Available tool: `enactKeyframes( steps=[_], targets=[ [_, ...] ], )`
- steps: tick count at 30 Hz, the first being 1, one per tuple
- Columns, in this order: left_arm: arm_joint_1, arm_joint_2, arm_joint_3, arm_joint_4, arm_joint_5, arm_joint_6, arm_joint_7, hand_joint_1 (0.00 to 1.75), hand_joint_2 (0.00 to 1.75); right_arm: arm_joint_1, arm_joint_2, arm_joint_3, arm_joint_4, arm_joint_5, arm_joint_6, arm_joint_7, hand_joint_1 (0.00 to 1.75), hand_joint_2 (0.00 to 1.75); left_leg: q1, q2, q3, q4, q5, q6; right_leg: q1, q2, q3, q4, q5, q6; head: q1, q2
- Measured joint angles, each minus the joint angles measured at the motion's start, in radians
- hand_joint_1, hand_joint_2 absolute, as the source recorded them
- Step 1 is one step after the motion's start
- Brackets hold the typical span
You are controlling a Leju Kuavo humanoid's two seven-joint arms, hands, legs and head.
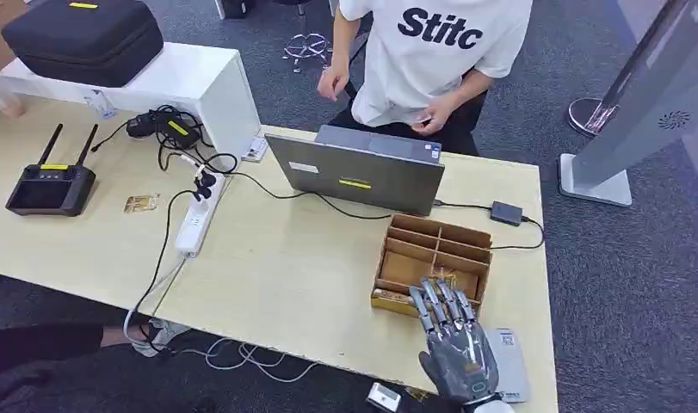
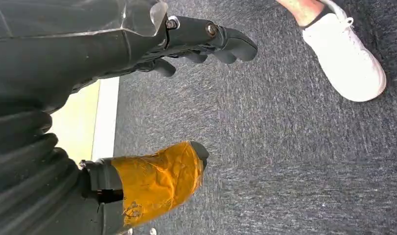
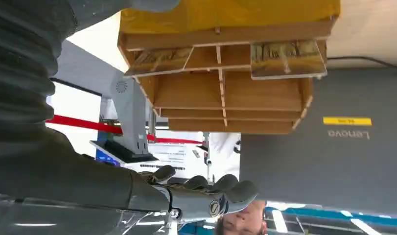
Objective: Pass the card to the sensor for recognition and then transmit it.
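Desk (image 1: 311,284): pale wood top carrying the laptop, wooden box and sensor pad; a second desk of the same finish abuts it on the robot's left.
People (image 1: 431,60): two, one in a white T-shirt, sitting at the far edge behind the laptop; of the other, only a leg and shoe show at the near side.
Kiosk stand (image 1: 646,112): one, grey, tilted, on the carpet beyond the desk's right end.
Black case (image 1: 83,34): one, on a white riser at the far left.
Laptop (image 1: 358,172): one, grey, lid open with its back toward the robot, directly beyond the wooden box; a cable runs from it to a small black adapter (image 1: 506,212).
Wooden box (image 1: 433,262): one, divided into several compartments, near the desk's right front corner.
Cards (image 1: 395,298): gold-patterned, lying in the box's nearest compartments; the right wrist view shows two such stacks (image 3: 284,58); exact count cannot be told.
Power strip (image 1: 197,222): one, white, with plugs and black cables.
Controller (image 1: 51,185): one, black, two antennas.
Sensor pad (image 1: 510,361): one, flat grey, just beside the right hand.
Right hand (image 1: 453,331): palm down, fingers apart and extended over the box's near edge, holding nothing.
Left hand (image 2: 152,98): hanging over grey carpet, fingers apart, holding nothing; thumb wrapped in orange tape.
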State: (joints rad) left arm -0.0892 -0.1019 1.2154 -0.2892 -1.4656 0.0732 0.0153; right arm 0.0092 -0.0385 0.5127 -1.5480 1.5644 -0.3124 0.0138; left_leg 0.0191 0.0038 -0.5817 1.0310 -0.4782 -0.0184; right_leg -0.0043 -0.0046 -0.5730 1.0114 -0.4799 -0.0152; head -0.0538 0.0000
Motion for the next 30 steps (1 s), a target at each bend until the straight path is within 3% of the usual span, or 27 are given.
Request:
enactKeyframes(
  steps=[13,30],
  targets=[
    [-0.001,0.0,0.0,0.0,-0.015,-0.005,0.0,0.0,1.75,-0.122,0.085,-0.082,0.223,-0.016,0.005,0.001,0.0,1.75,0.0,0.0,0.0,0.0,0.0,0.0,0.0,0.0,0.0,0.0,0.0,0.0,0.0,0.0],
    [0.0,0.0,0.0,0.0,-0.014,-0.005,0.0,0.0,1.75,-0.134,0.13,-0.213,0.271,-0.002,-0.026,-0.036,0.0,1.75,0.0,0.0,0.0,0.0,0.0,0.0,0.0,0.0,0.0,0.0,0.0,0.0,0.0,0.0]
  ],
)
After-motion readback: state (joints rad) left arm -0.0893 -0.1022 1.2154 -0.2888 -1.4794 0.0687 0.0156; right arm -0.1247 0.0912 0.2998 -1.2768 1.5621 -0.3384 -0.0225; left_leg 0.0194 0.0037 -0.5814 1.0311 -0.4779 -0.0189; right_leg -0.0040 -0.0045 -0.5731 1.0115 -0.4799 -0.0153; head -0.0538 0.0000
